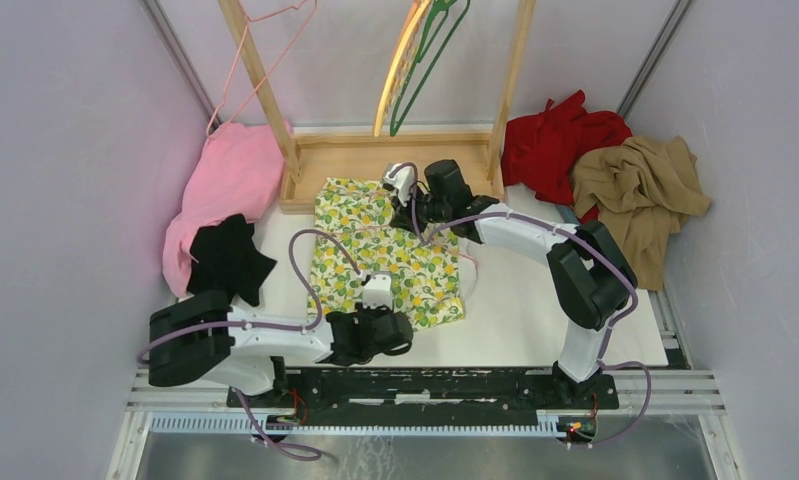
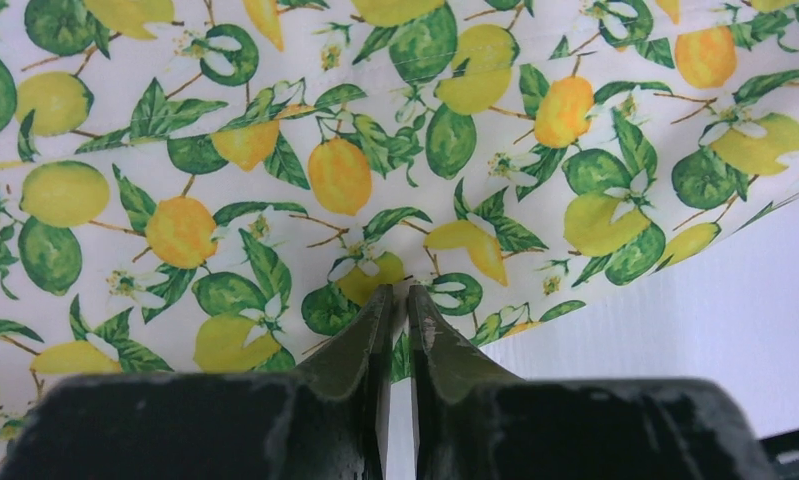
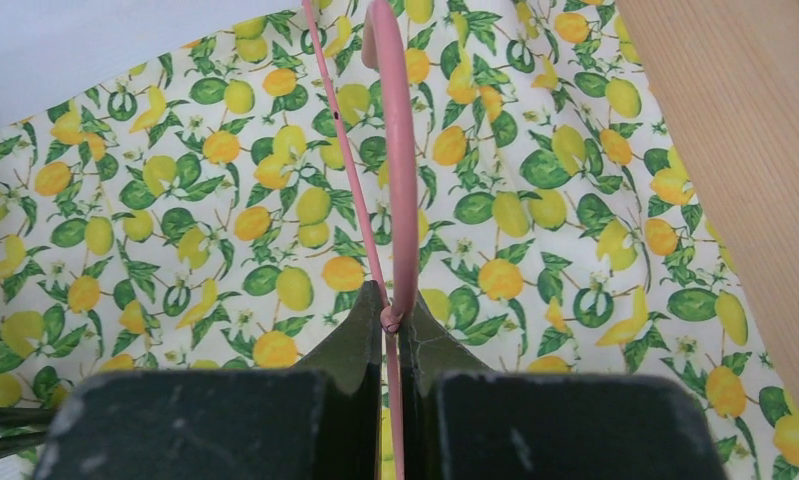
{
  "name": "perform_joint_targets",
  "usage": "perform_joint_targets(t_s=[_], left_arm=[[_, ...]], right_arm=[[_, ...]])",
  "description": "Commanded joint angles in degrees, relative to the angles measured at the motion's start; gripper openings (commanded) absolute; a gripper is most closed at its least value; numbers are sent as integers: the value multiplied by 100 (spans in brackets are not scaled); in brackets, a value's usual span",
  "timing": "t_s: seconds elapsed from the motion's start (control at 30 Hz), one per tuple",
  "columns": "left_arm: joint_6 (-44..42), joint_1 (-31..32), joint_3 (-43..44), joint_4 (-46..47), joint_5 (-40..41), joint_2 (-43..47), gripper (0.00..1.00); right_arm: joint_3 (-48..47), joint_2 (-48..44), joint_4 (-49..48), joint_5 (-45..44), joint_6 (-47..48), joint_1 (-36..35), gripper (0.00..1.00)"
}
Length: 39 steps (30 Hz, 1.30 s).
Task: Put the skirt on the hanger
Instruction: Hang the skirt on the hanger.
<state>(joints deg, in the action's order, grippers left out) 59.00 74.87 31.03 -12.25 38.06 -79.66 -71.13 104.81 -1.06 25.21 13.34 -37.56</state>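
The lemon-print skirt [image 1: 390,255] lies flat on the white table, its top edge against the wooden rack base. My right gripper [image 1: 422,213] hovers over the skirt's upper part. In the right wrist view the gripper [image 3: 390,300] is shut on the thin pink hanger [image 3: 403,180], whose wire runs forward over the skirt [image 3: 225,220]. My left gripper [image 1: 397,325] is at the skirt's near hem. In the left wrist view the gripper [image 2: 402,292] has its jaws closed together over the hem of the skirt [image 2: 275,170]. I cannot tell whether fabric is pinched.
The wooden rack [image 1: 385,155] stands at the back with a green hanger [image 1: 430,60], an orange-yellow hanger [image 1: 400,60] and another pink wire hanger [image 1: 265,60]. Pink [image 1: 230,180] and black [image 1: 230,258] garments lie left. Red [image 1: 560,140] and tan [image 1: 640,190] garments lie right.
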Motion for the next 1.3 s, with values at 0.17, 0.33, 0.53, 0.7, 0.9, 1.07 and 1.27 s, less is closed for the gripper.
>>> perform_joint_targets(t_s=[0.17,0.33,0.53,0.7,0.9,1.07,1.27], left_arm=[[818,107,-246,-1641,-605,433,17],[615,109,189,-1884,-539,429,20],[379,186,829,-2395,-264,608,26],[206,243,1268,-2688,-192,922,32],[-626,309,2164,-2244,-148,610,36],[-1976,371,2424,-690,276,-132,50],[-3024,362,2912,310,327,-1159,59]], right_arm=[[163,-232,51,-320,3,81,1],[326,-696,-82,-169,-313,18,1],[351,-970,142,-342,-422,-126,1],[384,-1091,286,-481,-537,-274,1],[406,-794,388,-730,-709,-408,1],[405,-629,461,-612,-1044,-412,1],[376,-724,684,-543,-1168,-410,1]])
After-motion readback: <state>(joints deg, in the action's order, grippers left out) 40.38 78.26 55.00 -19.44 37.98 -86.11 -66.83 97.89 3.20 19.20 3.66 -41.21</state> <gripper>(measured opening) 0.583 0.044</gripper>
